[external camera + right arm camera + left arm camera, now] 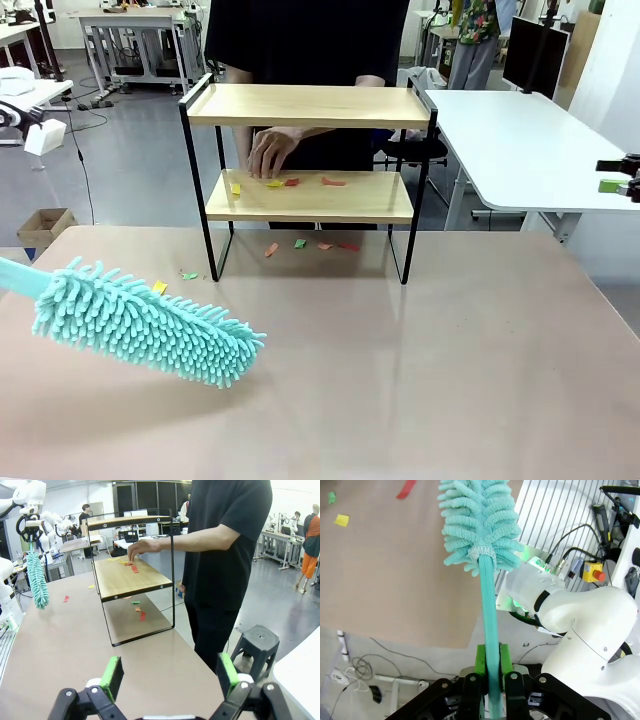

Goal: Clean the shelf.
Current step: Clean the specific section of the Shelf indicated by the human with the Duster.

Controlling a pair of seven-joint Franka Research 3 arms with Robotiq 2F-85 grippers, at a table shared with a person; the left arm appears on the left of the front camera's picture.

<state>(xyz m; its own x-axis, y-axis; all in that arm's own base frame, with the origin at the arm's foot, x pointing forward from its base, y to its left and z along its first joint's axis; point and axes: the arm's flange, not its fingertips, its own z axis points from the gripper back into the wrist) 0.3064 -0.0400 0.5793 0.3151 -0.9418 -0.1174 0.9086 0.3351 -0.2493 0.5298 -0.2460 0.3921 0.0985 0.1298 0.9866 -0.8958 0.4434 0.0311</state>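
Note:
The shelf stands at the table's far middle, its lower board strewn with small paper scraps. A person's hand rests on that board among them. More scraps lie on the table under the shelf. My left gripper is shut on the handle of a teal fluffy duster, whose head hovers over the table's left front, well short of the shelf. My right gripper is open and holds nothing, off to the table's right side, facing the shelf from its end.
The person in a black shirt stands behind the shelf. Loose scraps lie on the brown table near the shelf's left leg. A white table stands at the right and a cardboard box on the floor at the left.

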